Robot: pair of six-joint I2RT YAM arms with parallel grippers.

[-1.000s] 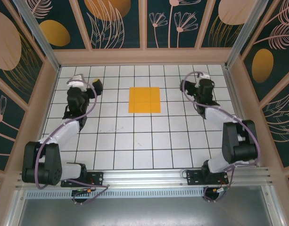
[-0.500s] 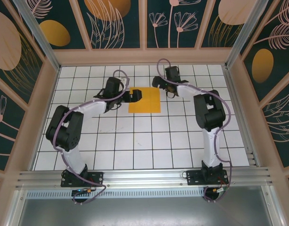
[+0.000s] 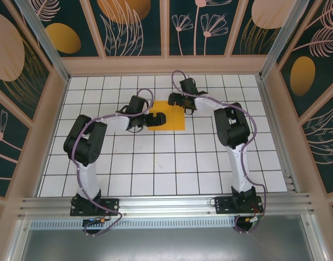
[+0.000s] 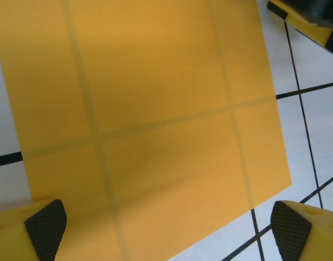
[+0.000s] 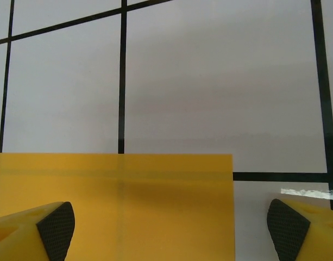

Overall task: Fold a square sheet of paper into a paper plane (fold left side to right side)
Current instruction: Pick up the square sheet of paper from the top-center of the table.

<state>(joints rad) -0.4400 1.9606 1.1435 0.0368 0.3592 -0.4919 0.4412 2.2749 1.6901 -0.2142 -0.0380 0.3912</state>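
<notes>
The square sheet of paper [image 3: 171, 120] lies flat and unfolded on the white grid table, orange-yellow with the grid lines showing faintly through. My left gripper [image 3: 158, 118] hovers open over its left part. In the left wrist view the sheet [image 4: 155, 109] spans the space between the wide-apart fingertips [image 4: 44, 228], with the gripper [image 4: 169, 234] holding nothing. My right gripper [image 3: 176, 101] stands open at the sheet's far edge. In the right wrist view a corner of the sheet [image 5: 155, 206] lies between its pads [image 5: 288, 231], the gripper [image 5: 171, 231] gripping nothing. The paper plane is not yet folded.
The white grid table [image 3: 155, 163] is ringed by a wooden frame and painted walls [image 3: 133, 27]. The right gripper's yellow tip [image 4: 307, 16] shows at the top right of the left wrist view. Both arms reach far forward, their elbows [image 3: 82, 138] over the table's middle rows.
Both arms have swung in from the table's left and right sides to the sheet and settled closer over it. The sheet has not moved.
</notes>
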